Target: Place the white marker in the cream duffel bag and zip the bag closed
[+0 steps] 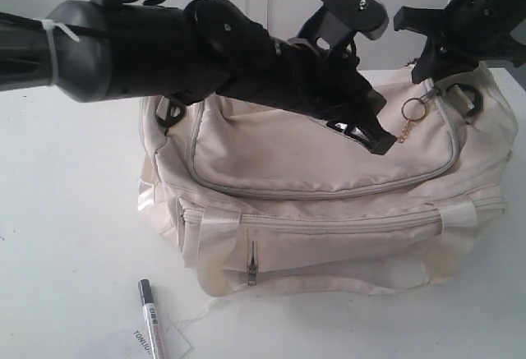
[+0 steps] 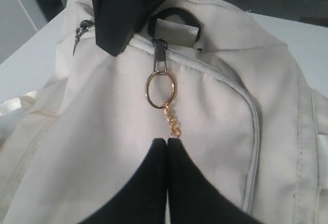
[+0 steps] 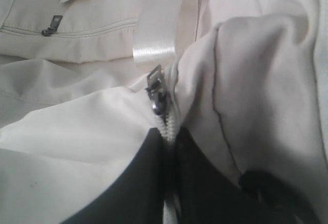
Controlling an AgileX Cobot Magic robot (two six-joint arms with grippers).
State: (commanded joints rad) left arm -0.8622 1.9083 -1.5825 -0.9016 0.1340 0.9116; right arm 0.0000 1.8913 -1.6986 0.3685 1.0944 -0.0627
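Observation:
The cream duffel bag [image 1: 329, 186] fills the middle of the table. The white marker [image 1: 149, 316] with its black cap lies on the table in front of the bag's left corner, far from both grippers. My left gripper [image 1: 382, 143] reaches across the bag's top. It is shut [image 2: 167, 141] on nothing, just short of the end of the gold chain [image 2: 172, 121] that hangs from the gold ring [image 2: 160, 89] of the zipper pull. My right gripper [image 1: 425, 74] is at the bag's right end, shut [image 3: 169, 134] on the zipper tape just behind a metal slider [image 3: 158, 100].
A white paper tag [image 1: 168, 341] lies under the marker near the front edge. A second zip pull [image 1: 252, 270] hangs on the bag's front pocket. The shiny webbing handle [image 3: 156, 34] runs past the right gripper. A black buckle [image 2: 174, 16] sits at the bag's end.

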